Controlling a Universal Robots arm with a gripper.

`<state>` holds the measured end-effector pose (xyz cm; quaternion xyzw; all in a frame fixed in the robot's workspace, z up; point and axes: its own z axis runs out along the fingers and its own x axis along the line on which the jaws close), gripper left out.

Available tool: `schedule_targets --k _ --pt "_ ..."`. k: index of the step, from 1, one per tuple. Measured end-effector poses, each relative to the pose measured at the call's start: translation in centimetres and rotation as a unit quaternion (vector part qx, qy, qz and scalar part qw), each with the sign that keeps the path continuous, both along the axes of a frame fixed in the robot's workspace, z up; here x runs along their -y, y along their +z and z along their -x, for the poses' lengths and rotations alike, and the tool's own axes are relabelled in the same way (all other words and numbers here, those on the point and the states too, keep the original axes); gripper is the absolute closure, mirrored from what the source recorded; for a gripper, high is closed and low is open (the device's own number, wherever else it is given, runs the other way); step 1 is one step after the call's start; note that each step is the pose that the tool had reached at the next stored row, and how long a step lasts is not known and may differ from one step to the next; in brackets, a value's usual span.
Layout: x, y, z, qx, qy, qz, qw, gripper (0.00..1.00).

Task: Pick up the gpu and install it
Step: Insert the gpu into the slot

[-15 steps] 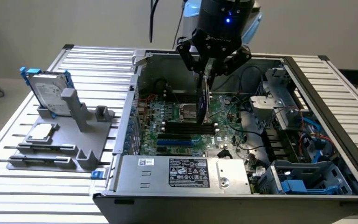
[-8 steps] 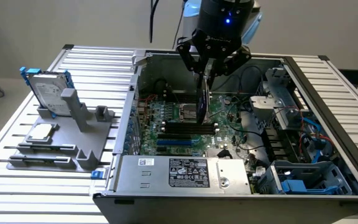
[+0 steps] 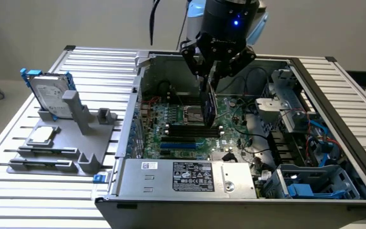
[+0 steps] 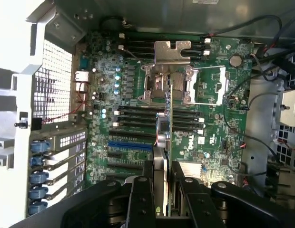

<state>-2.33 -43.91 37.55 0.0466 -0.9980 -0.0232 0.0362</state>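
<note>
In the exterior view, the gripper [image 3: 211,78] hangs inside the open computer case [image 3: 335,95], which lies on a slatted table [image 3: 17,200]. Its fingers pinch the top edge of the gpu [image 3: 211,107]. The card stands upright and edge-on over the green motherboard [image 3: 183,129], near the processor socket [image 3: 194,113]. I cannot tell whether its lower edge touches the board. At the exterior view's left, right beside the case, a grey holder [image 3: 62,143] carries a hard drive [image 3: 48,95] standing upright and a small square chip [image 3: 42,135] lying flat.

In the wrist view, the two black fingers [image 4: 142,194] of the gripper [image 4: 161,185] press on either side of the gpu [image 4: 164,137], which shows as a thin strip. It runs across the black memory slots [image 4: 133,114] toward the socket [image 4: 166,83], with the blue slot [image 4: 130,146] just beside it.
</note>
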Motion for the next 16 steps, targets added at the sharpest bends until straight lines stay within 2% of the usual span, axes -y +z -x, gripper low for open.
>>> schedule_targets --k 4,8,12,16 --pt "0.0 -0.1 0.0 0.0 0.036 -0.0002 0.9993 0.74" --pt "0.0 -0.24 0.0 0.0 0.073 -0.0002 0.9974 0.74" --pt "0.0 -0.4 0.0 0.0 0.109 -0.0002 0.994 0.74" --pt "0.0 -0.57 0.0 0.0 0.145 -0.0005 0.9894 0.74"
